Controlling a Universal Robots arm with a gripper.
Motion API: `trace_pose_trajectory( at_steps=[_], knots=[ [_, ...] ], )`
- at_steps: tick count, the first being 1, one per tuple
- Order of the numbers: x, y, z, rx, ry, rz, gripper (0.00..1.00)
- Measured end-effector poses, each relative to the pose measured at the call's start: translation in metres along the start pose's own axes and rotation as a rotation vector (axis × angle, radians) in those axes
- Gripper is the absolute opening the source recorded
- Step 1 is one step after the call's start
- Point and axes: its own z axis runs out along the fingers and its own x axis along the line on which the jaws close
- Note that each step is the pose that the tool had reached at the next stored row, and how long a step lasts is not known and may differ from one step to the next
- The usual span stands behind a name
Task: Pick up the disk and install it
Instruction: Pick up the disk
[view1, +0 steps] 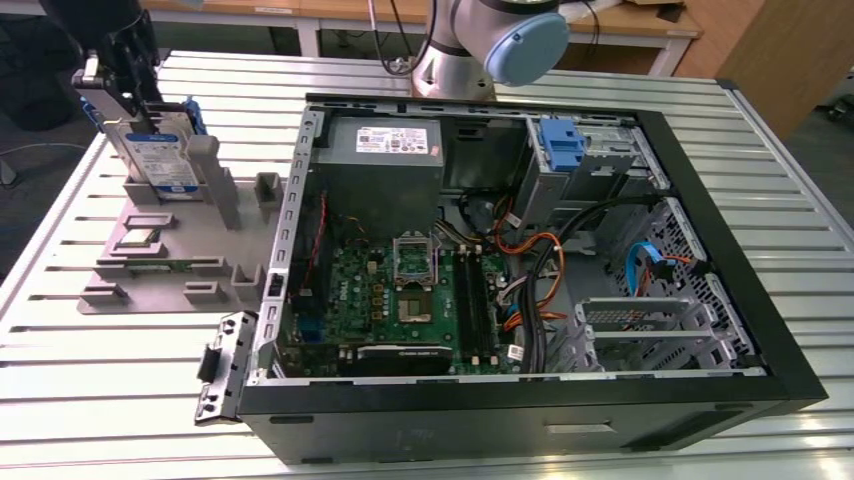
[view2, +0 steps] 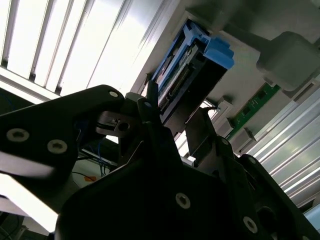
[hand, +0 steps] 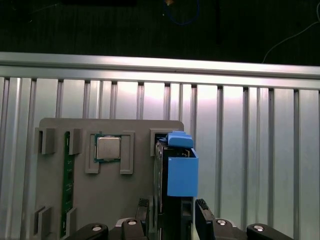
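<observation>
We see the black gripper (view1: 118, 95) over the ribbed metal worktop (view1: 80, 390), on the exterior view's left. Its fingers (hand: 202, 214) sit open around the upright silver disk in a blue plastic frame (view1: 158, 160). The disk stands in the grey plastic fixture tray (view1: 160, 262), beside the open black computer case (view1: 534, 400).

At the exterior view's left, the disk (view1: 150, 152) stands upright in a grey fixture block (view1: 158, 278) on the slatted metal counter (view1: 107, 400). The dark claw (view1: 118, 95) is at its top edge. An open computer case (view1: 534, 250) lies beside the block.
</observation>
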Motion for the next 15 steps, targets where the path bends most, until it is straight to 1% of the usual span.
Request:
trace_pose_trajectory(
  at_steps=[2, 3, 4, 6, 7, 15],
  knots=[
    [0.0000, -0.0001, 0.0000, 0.0000, 0.0000, 0.000, 0.49],
    [0.0000, -0.0001, 0.0000, 0.0000, 0.0000, 0.000, 0.47],
    [0.0000, -0.0001, 0.0000, 0.0000, 0.0000, 0.000, 0.41],
    [0.0000, -0.0002, -0.0001, -0.0002, 0.0001, 0.000, 0.41],
    [0.0000, -0.0002, 0.0000, -0.0001, 0.0000, 0.000, 0.35],
    [0.0000, -0.0010, -0.0001, -0.0001, 0.0000, 0.000, 0.35]
  ],
)
